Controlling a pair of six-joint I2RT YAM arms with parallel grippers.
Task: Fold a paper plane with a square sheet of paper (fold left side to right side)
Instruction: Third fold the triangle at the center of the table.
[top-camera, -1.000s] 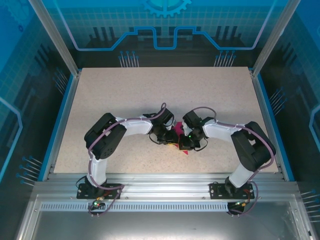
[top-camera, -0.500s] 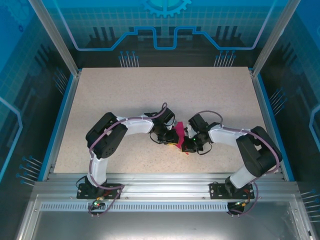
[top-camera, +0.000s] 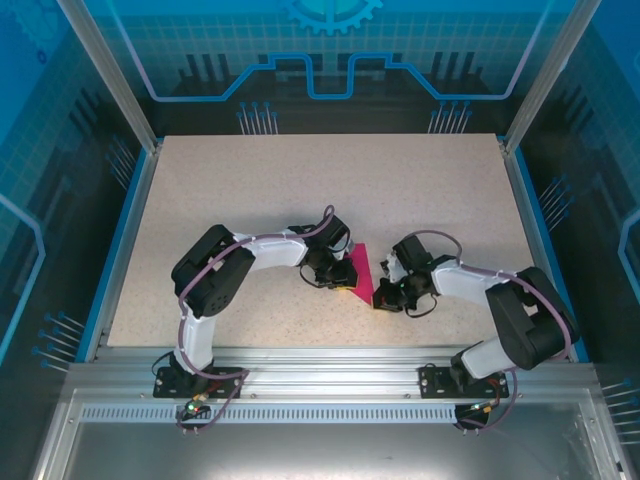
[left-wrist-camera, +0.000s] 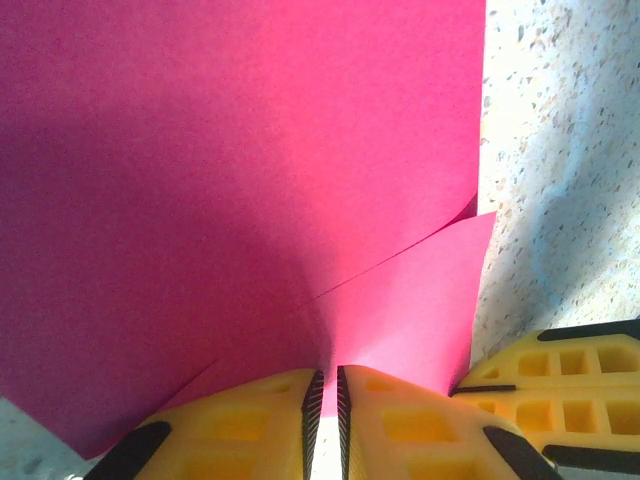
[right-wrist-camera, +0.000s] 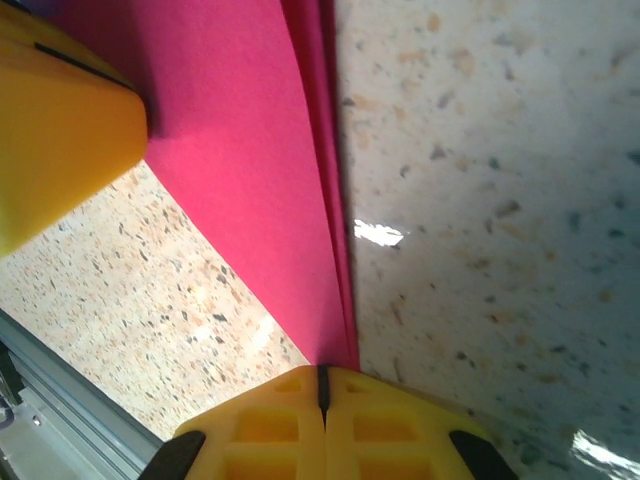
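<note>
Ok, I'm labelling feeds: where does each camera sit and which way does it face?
Top external: above, behind the bases, looking down on the table; left arm and right arm show.
Left wrist: on that arm, facing along its yellow jaws to the sheet of paper.
Right wrist: likewise, shut jaws at bottom.
Shared: all see the paper.

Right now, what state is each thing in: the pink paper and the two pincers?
paper: folded over into layers, fold not yet pressed flat, pinched by both pincers
left pincer: shut on the paper's edge
right pincer: shut on the paper's narrow end, low over the table
</note>
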